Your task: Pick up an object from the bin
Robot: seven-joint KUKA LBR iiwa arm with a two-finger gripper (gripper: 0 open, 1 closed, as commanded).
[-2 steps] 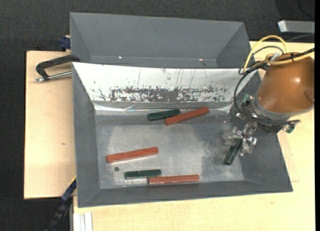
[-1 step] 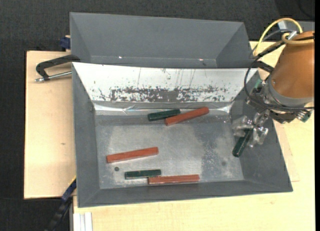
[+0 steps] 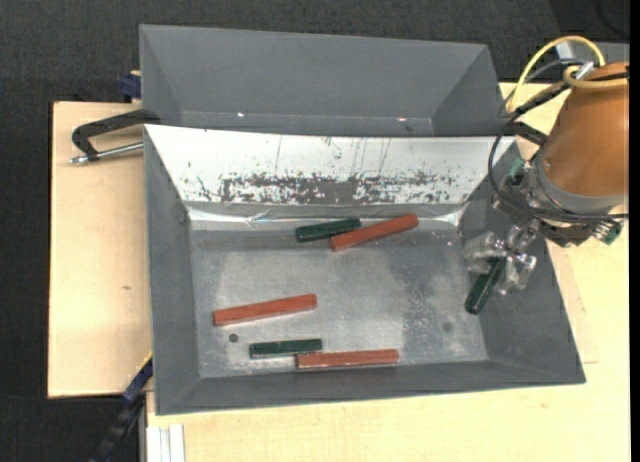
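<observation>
Now the gripper (image 3: pixel 499 270) is clamped on the upper end of a dark green stick (image 3: pixel 478 295), which dangles tilted by the bin's (image 3: pixel 545 342) right slope, probably because it's pinched off-centre.

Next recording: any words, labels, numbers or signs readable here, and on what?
None readable.
No words, numbers or logos on the grey bin, the red sticks and green sticks, the hand or the dark green stick it holds.
The dark speckled band on the bin's back wall is scuffing, not lettering.
</observation>
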